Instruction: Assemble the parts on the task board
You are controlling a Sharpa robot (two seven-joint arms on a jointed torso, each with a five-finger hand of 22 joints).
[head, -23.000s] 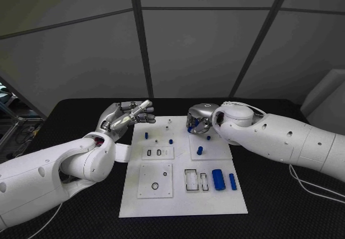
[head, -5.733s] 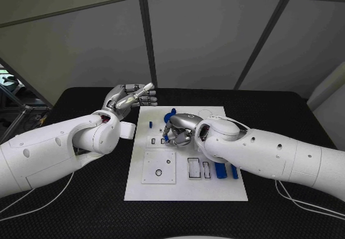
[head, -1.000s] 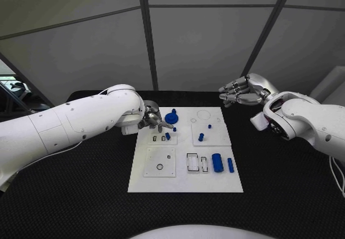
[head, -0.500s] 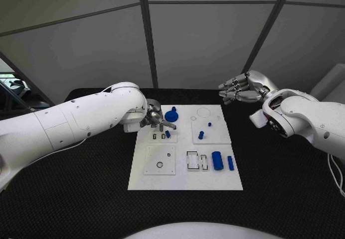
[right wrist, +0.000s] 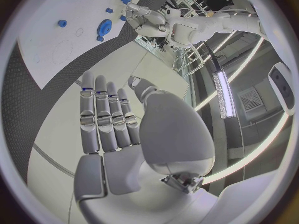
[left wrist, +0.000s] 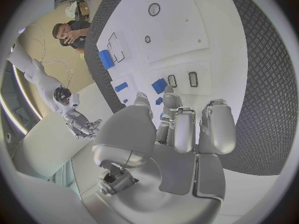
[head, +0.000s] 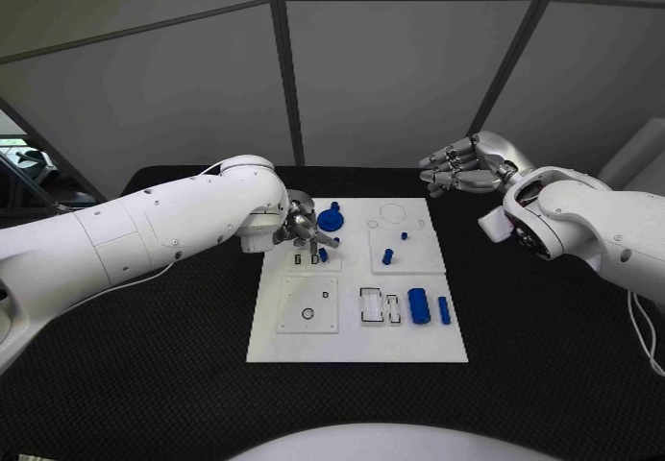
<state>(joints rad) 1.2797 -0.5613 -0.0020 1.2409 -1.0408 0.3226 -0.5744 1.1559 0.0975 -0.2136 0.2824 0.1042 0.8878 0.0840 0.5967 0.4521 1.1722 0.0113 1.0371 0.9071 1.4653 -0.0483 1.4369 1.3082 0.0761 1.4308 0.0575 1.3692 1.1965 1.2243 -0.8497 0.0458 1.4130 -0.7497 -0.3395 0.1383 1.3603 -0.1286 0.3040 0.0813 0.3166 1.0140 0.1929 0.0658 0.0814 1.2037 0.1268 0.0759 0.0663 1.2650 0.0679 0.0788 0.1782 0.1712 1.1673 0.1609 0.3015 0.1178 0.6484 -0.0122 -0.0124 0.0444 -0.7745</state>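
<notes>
Both hands have moved: my left hand (head: 303,229) is now curled over the board (head: 357,341) beside the blue gear (head: 330,222), grip unclear; right hand (head: 464,165) is now raised, empty, fingers loosely apart.

One task board (head: 357,344), two hands, and perhaps seven blue parts (head: 419,310).

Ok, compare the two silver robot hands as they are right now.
The left silver robot hand is low over the white task board, fingers curled beside small blue parts. The right silver robot hand is raised clear of the board, empty. Both are silver on white arms.
</notes>
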